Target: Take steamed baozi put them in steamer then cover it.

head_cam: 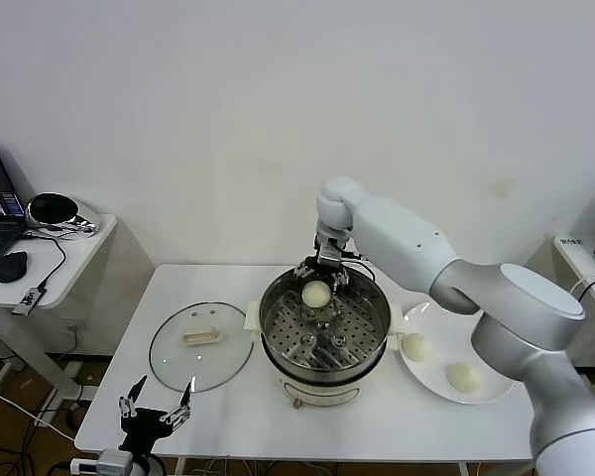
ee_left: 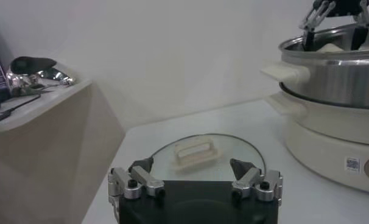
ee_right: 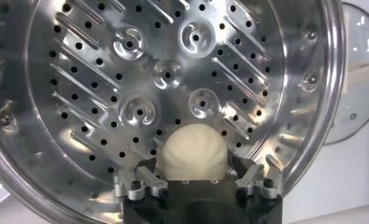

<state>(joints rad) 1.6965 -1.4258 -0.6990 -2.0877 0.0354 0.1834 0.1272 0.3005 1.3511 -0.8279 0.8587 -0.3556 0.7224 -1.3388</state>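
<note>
The steamer (head_cam: 278, 342) stands mid-table, its perforated tray (ee_right: 166, 73) holding one baozi. My right gripper (head_cam: 319, 283) hangs over the pot's far side, open around the cream-white baozi (head_cam: 317, 293) that sits between its fingers (ee_right: 193, 153) on the tray. Two more baozi (head_cam: 414, 345) (head_cam: 463, 376) lie on the white plate (head_cam: 476, 399) right of the pot. The glass cover (head_cam: 174, 362) lies flat on the table left of the steamer, handle up. My left gripper (head_cam: 155, 415) is parked open and empty at the table's front left, with the cover (ee_left: 233, 152) just ahead of it.
A low side table (head_cam: 69, 260) at far left carries a laptop, a mouse, cables and a shiny round object. The steamer's side handle (ee_left: 286, 72) juts toward the cover. The white wall runs close behind the table.
</note>
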